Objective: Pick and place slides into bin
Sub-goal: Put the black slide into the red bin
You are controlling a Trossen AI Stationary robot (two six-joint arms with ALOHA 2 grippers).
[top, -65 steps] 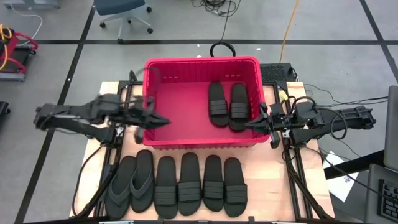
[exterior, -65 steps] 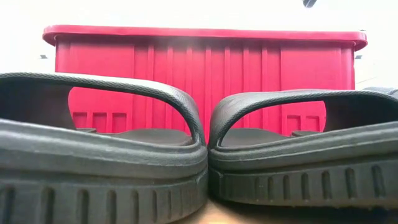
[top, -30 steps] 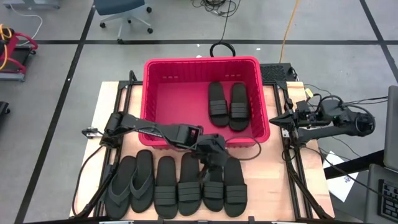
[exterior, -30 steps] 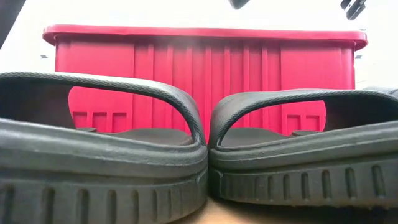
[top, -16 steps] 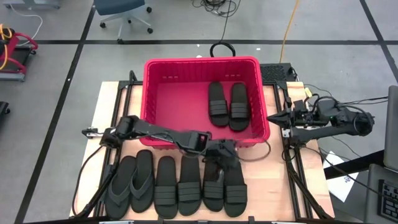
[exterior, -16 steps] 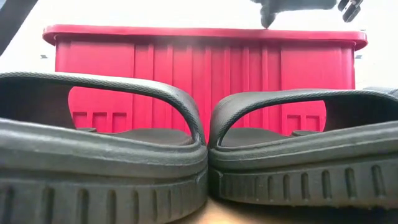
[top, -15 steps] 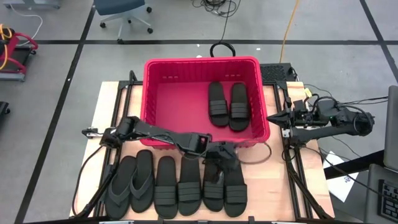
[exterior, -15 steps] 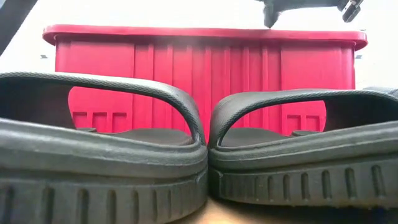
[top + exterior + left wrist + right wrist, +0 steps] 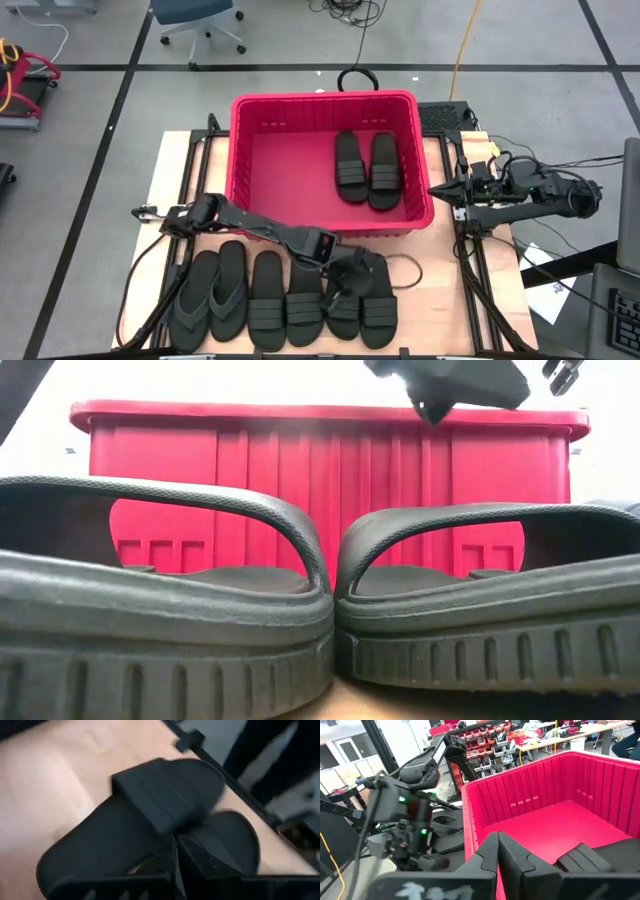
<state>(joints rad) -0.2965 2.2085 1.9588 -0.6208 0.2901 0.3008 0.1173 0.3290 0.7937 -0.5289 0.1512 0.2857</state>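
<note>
**Left arm drops lower over the front row of slides**

Moving down and toward the table's front edge since half a second ago, the left gripper [image 9: 352, 275] now sits right over the two slides at the right end of the row. Six slides [image 9: 285, 292] lie side by side on the wooden table [image 9: 420, 300], just in front of the bin [image 9: 275, 165]. Four have wide bands, and the two on the left are flip-flops [image 9: 212, 290]. Two more banded slides [image 9: 366, 168] rest flat on the floor of the bin, near its right wall.

From the left wrist camera, one banded slide [image 9: 145, 825] fills the picture, with a second one just behind it. The dark fingers [image 9: 172, 857] meet at their tips and hold nothing.

In the low view, two slides [image 9: 320, 610] sit close up and touch each other, with the red bin standing behind them. The left gripper [image 9: 432, 405] hangs above the bin's rim there.

The right gripper [image 9: 437, 190] waits beside the bin's right wall, over the table's right side. Its fingers [image 9: 490, 847] are pressed together and empty, and it is now nearly still.
</note>
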